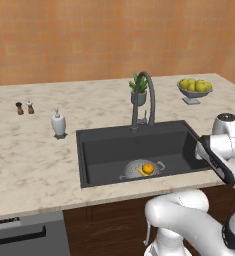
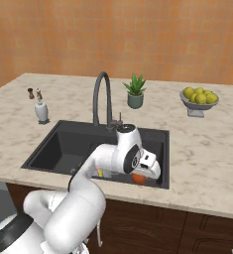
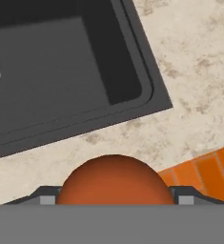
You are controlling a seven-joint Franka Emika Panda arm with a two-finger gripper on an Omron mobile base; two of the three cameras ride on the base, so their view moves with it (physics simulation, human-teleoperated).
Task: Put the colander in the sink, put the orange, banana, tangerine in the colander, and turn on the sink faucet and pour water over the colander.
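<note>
Carrying a round orange fruit [image 3: 114, 180] clasped between its fingers, the tool [image 2: 139, 177] is hovering at the sink's [image 1: 89, 150] front right corner; it should travel over the colander [image 1: 136, 170], where fruit is already lying, before letting go.

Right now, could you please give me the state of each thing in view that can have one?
colander: upright in the sink, holding an orange fruit and the banana
sink faucet: off, no water running
gripper: closed on a round orange fruit, above the counter by the sink corner
fruit bowl: full
</note>
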